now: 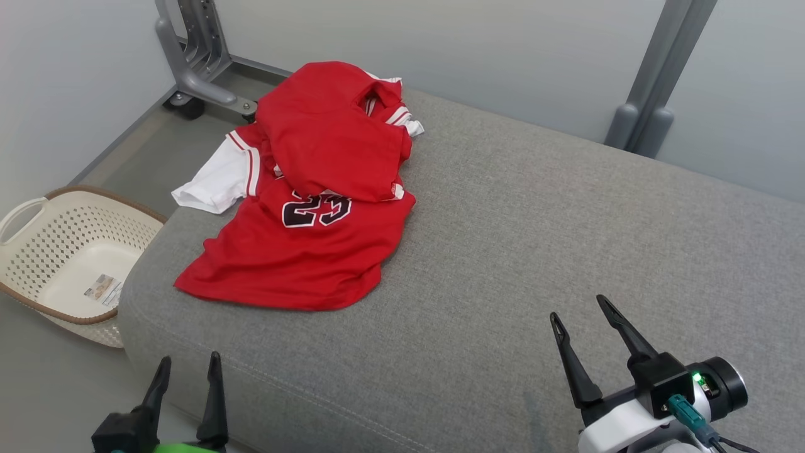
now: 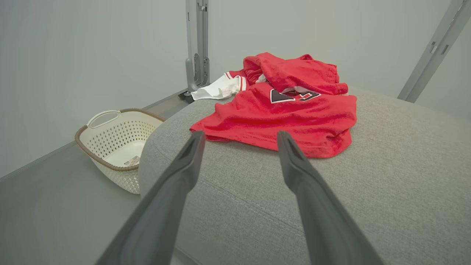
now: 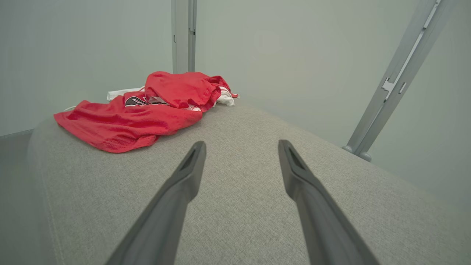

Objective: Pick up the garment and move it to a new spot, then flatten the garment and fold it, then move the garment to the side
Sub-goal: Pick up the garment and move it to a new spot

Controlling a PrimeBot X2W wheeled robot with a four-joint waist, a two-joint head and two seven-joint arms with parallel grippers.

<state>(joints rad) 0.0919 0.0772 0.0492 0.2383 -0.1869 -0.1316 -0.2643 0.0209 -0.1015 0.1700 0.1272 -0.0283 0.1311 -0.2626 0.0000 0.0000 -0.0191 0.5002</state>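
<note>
A red garment (image 1: 302, 214) with white sleeves and a dark number lies crumpled at the far left end of the grey cushion (image 1: 534, 239), its top half folded over itself. In the left wrist view the garment (image 2: 287, 114) lies just past my fingertips; in the right wrist view the garment (image 3: 136, 114) is off to the upper left. My left gripper (image 1: 188, 368) stands open at the cushion's near left edge, short of the garment's hem. At the lower right my right gripper (image 1: 578, 308) hovers open over bare cushion. Both are empty.
A cream perforated laundry basket (image 1: 38, 251) sits on the floor left of the cushion, and the basket (image 2: 114, 143) holds a small label. Grey metal frame legs (image 1: 195, 56) stand behind the cushion at the left, and another post (image 1: 654, 94) at the right. Grey walls close the back.
</note>
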